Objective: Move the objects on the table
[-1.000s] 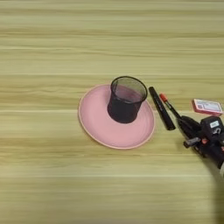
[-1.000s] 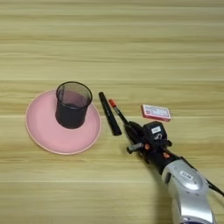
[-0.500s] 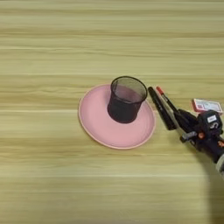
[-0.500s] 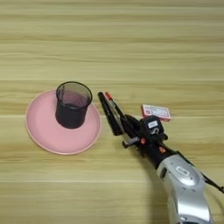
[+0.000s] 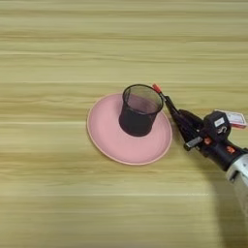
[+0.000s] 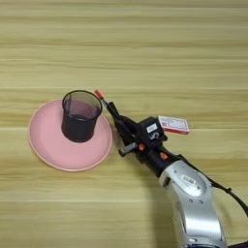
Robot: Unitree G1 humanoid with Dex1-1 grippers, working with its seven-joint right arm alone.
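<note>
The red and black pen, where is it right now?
The slim red and black pen is near the middle of the table, held in the right gripper, its red tip beside the black wire-mesh cup's rim, on its right.

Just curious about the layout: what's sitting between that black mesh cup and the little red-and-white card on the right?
The pen and the right gripper at its lower end lie between pen cup and card, clearest in the right eye view.
</note>
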